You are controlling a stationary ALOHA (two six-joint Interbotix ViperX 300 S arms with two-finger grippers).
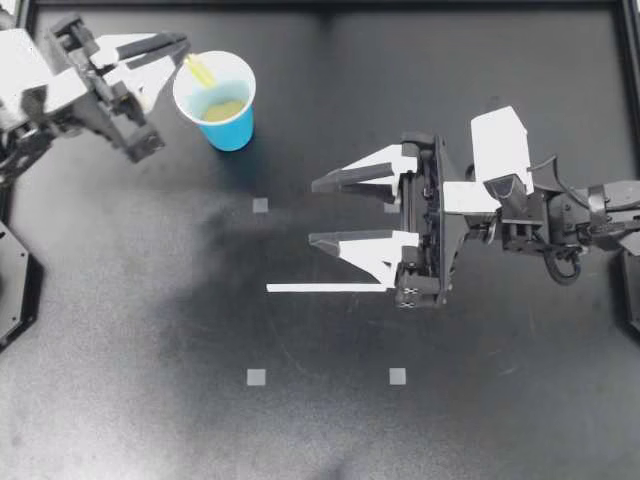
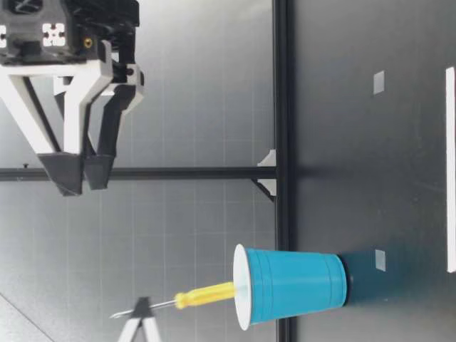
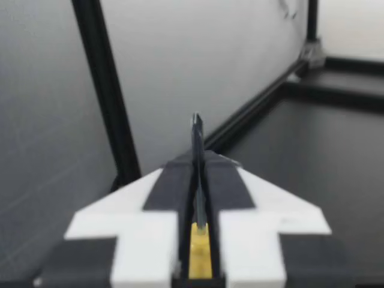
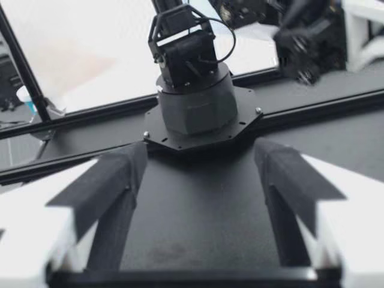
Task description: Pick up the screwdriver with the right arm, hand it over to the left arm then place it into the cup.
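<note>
Left jaws tight on one screwdriver [image 1: 200, 70]; one cup [image 1: 232, 128].

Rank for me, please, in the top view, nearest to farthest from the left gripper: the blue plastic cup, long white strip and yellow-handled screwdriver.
1. Yellow-handled screwdriver: clamped in the jaws of the left gripper.
2. Blue plastic cup: just beside, with the handle dipping into it.
3. Long white strip: mid-table, by the right gripper.
</note>
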